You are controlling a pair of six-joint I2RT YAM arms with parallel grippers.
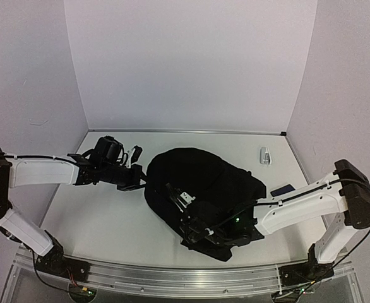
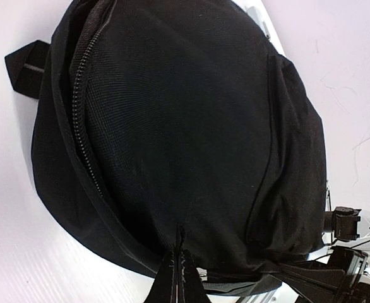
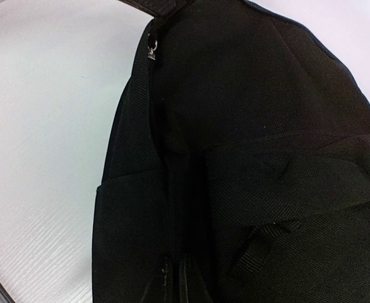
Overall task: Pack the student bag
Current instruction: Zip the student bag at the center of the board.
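The student bag point(image 1: 201, 180) is a big soft black backpack lying flat in the middle of the table. My left gripper point(image 1: 142, 178) is at its left edge. In the left wrist view that gripper point(image 2: 179, 262) is shut, pinching a thin ridge of the bag's fabric point(image 2: 191, 126); the closed zipper point(image 2: 84, 113) curves along the left and the top loop point(image 2: 26, 66) sticks out. My right gripper point(image 1: 173, 191) lies over the bag's near side. Seen from the right wrist, it point(image 3: 186, 274) is shut on a dark fold of the bag point(image 3: 248, 126).
A small white object point(image 1: 264, 155) lies at the back right, and a dark blue pouch point(image 1: 282, 189) sits right of the bag under my right arm. White walls close the back and sides. A metal rail point(image 1: 172, 278) runs along the near edge.
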